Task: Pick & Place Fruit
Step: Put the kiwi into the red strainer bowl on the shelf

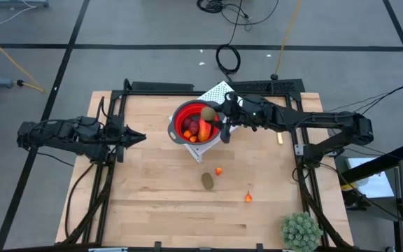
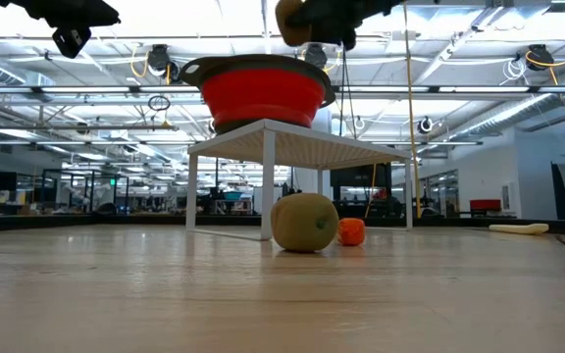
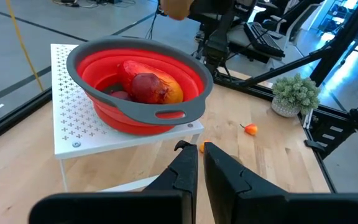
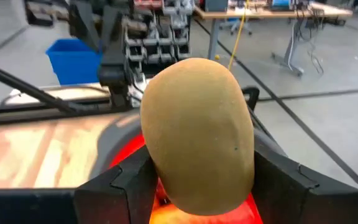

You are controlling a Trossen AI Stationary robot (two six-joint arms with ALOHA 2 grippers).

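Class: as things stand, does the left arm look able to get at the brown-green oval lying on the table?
Probably yes. The left gripper is shut and empty, and bare table lies between it and the oval; only small orange bits sit nearby.

The table (image 1: 152,203) is pale wood with a smooth, lightly shiny finish and visible plank seams. The bowl (image 3: 135,93) looks like soft matt plastic or rubber, red with a grey rim. It sits on a white stand (image 3: 73,124) of perforated sheet, probably painted metal. The brown-green fruit (image 4: 197,137) has a matt, slightly fuzzy skin. The grippers' fingers (image 3: 188,177) are dark matt plastic. The plant (image 1: 301,229) looks rough and spiky.
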